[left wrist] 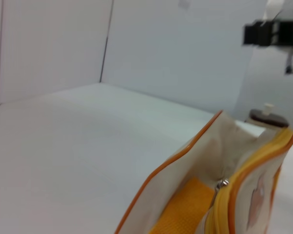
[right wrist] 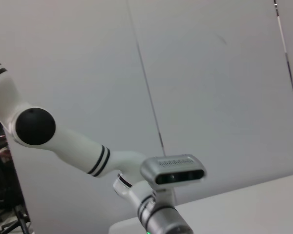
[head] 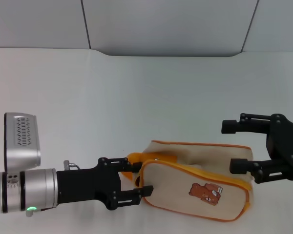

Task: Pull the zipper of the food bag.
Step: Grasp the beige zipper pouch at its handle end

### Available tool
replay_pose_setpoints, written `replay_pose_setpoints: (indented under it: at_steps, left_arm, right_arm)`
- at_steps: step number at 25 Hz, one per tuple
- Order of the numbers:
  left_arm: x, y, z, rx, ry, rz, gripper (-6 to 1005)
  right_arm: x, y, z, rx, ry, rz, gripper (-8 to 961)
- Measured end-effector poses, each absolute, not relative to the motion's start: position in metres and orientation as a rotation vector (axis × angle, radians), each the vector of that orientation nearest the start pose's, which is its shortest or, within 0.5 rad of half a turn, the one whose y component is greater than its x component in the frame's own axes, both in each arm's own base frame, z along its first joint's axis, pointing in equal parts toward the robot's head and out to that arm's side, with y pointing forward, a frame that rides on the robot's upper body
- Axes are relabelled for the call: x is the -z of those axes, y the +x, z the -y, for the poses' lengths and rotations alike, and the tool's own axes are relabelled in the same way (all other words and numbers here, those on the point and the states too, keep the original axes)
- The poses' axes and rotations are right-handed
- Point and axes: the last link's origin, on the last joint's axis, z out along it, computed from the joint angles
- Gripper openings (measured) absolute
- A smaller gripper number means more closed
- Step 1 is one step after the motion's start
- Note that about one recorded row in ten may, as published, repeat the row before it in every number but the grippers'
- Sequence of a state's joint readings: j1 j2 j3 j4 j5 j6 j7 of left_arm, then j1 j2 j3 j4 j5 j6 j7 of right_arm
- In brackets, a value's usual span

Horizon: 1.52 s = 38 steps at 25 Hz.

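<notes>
The cream food bag [head: 185, 187] with orange piping and a brown bear print lies on the white table at the front middle. Its orange zipper [head: 195, 171] runs along the front panel's top edge. In the left wrist view the bag [left wrist: 185, 161] is close, with the small silver pull tab [left wrist: 220, 184] at the end of the orange track [left wrist: 256, 163]. My left gripper [head: 142, 178] is open, its fingers straddling the bag's left end by the orange strap handle [head: 133, 158]. My right gripper [head: 232, 146] is open, held at the bag's right end.
The white table [head: 136, 97] stretches back to a grey panelled wall. The right wrist view shows my left arm with its wrist camera [right wrist: 173, 170] and the wall; the bag is out of that view. The right gripper's fingers [left wrist: 271, 33] show far off in the left wrist view.
</notes>
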State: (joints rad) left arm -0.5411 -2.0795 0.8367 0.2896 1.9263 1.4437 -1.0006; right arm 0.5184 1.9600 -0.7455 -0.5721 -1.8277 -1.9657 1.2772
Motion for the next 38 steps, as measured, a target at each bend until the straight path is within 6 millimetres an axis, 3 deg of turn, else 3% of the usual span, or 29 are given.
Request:
replay_pose_setpoints:
  at_steps: [3, 13, 23, 28, 29, 34, 38]
  left_arm:
    - [0.076, -0.278, -0.288, 0.664, -2.857, 0.475, 729]
    - [0.073, -0.275, -0.292, 0.699, -2.828, 0.461, 320]
    - [0.065, -0.262, -0.297, 0.791, -2.811, 0.334, 236]
    - [0.055, -0.254, -0.302, 0.843, -2.784, 0.22, 205]
    - [0.048, -0.249, -0.303, 0.888, -2.776, 0.166, 198]
    - [0.035, -0.24, -0.305, 0.97, -2.734, 0.087, 159]
    - [0.033, -0.239, -0.306, 0.973, -2.722, 0.061, 128]
  right_arm:
    - [-0.044, 0.244, -0.29, -1.098, -2.936, -0.349, 804]
    - [-0.044, 0.248, -0.287, -1.1, -2.926, -0.368, 787]
    - [-0.046, 0.253, -0.29, -1.107, -2.832, -0.375, 770]
    - [-0.046, 0.251, -0.293, -1.174, -2.692, -0.252, 762]
    - [-0.043, 0.249, -0.293, -1.21, -2.582, -0.164, 760]
    - [-0.026, 0.243, -0.288, -1.314, -2.418, -0.019, 751]
    - [-0.017, 0.239, -0.287, -1.354, -2.431, -0.035, 745]
